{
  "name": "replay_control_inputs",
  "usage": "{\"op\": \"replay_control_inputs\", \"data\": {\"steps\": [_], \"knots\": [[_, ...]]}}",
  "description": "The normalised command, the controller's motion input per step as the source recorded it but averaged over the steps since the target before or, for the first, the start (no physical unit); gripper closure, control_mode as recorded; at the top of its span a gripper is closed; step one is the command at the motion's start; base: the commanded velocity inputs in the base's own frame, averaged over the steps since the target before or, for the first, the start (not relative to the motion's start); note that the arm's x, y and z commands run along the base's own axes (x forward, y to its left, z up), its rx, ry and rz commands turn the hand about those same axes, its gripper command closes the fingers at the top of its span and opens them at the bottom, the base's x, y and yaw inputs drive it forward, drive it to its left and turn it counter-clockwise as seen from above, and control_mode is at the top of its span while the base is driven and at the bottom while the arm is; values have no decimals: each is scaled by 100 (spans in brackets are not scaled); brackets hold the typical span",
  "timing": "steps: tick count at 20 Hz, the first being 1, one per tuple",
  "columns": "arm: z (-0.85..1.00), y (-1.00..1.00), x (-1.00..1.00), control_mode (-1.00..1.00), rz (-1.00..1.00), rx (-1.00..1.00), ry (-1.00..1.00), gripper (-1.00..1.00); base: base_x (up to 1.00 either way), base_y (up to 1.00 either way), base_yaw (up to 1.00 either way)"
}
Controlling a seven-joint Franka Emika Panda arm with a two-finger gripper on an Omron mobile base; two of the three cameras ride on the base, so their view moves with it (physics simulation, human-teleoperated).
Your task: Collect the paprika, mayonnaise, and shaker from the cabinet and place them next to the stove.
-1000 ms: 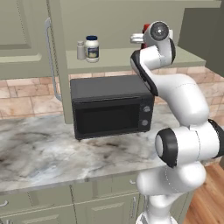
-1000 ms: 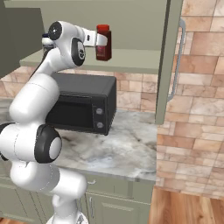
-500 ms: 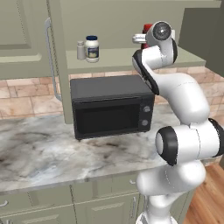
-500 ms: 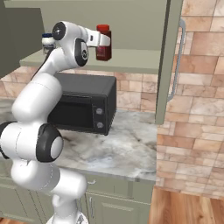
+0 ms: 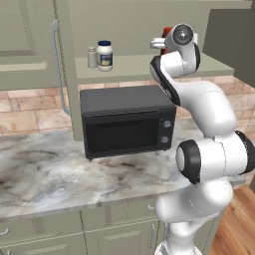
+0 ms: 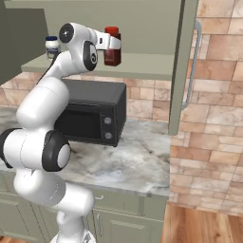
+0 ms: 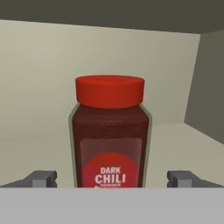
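Note:
The paprika [image 7: 109, 135], a dark red bottle with a bright red cap, stands upright on the cabinet shelf [image 6: 142, 66]. My gripper [image 7: 112, 179] is open at the bottle, one fingertip [image 7: 41, 178] on each side and neither touching it. From the right, the gripper [image 6: 110, 43] reaches the paprika [image 6: 112, 46] at shelf height. The white mayonnaise jar [image 5: 104, 55] with its blue lid and the small grey shaker [image 5: 91, 57] stand together farther left on the shelf. The stove is out of view.
The open cabinet door [image 5: 64, 74] with its silver bar handle [image 5: 54, 64] hangs left of the shelf. A black microwave [image 5: 127, 119] sits on the marble counter [image 5: 60, 174] right under the shelf. The cabinet's side wall [image 7: 205, 83] is close on the right.
The hand has edged slightly closer to the paprika with its jaws still open. The bottle, jar and shaker have not moved.

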Motion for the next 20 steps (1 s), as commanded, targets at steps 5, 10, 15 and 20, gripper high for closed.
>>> {"op": "replay_control_inputs", "data": {"steps": [5,10,15,20], "knots": [[-1,-10,1,-100,0,0,1,-100,0,0,0],[0,0,12,-100,0,0,2,-100,0,0,0],[0,0,16,-100,0,0,3,-100,0,0,0],[0,-2,9,-100,0,0,2,-100,0,0,0]]}}
